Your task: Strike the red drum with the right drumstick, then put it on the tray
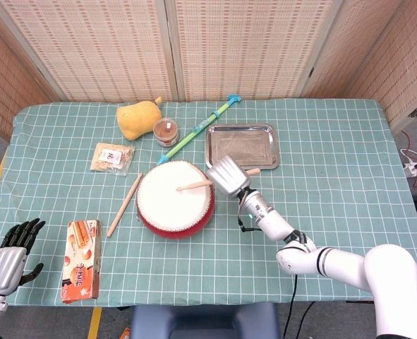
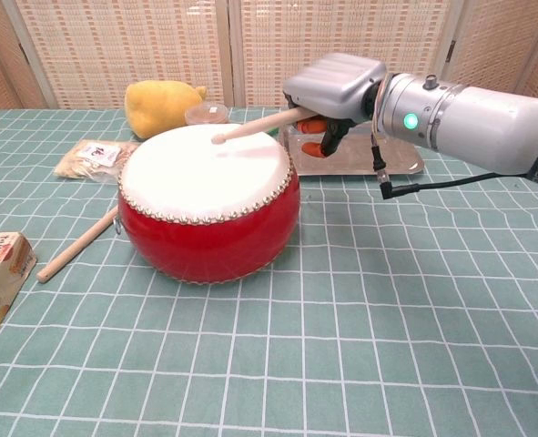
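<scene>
1. Drumstick (image 2: 255, 125) on the right is gripped in the right hand (image 1: 227, 175), whose fingers are curled around the shaft just past the drum's right edge.
2. Its rounded tip sits low over the white skin of the red drum (image 1: 175, 198), right of centre; the chest view puts the tip at or just above the skin, and I cannot tell whether it touches.
3. The butt end of the stick pokes out behind the hand, toward the tray (image 1: 241, 146).
4. That steel tray lies just behind and to the right of the drum, with the hand between the two.
5. A second drumstick (image 1: 124, 205) lies flat on the green checked tablecloth (image 1: 335, 155), just beside the drum's left side.
6. The left hand (image 1: 9, 248) rests at the near left edge of the table, holding nothing, its dark fingers held apart and loosely bent.
7. A snack box (image 1: 80, 260) lies just beside that hand.
8. Behind the drum sit a small packet (image 1: 112, 157), a yellow plush toy (image 1: 138, 119), a small round jar (image 1: 166, 131) and a long green and blue stick (image 1: 198, 130).
</scene>
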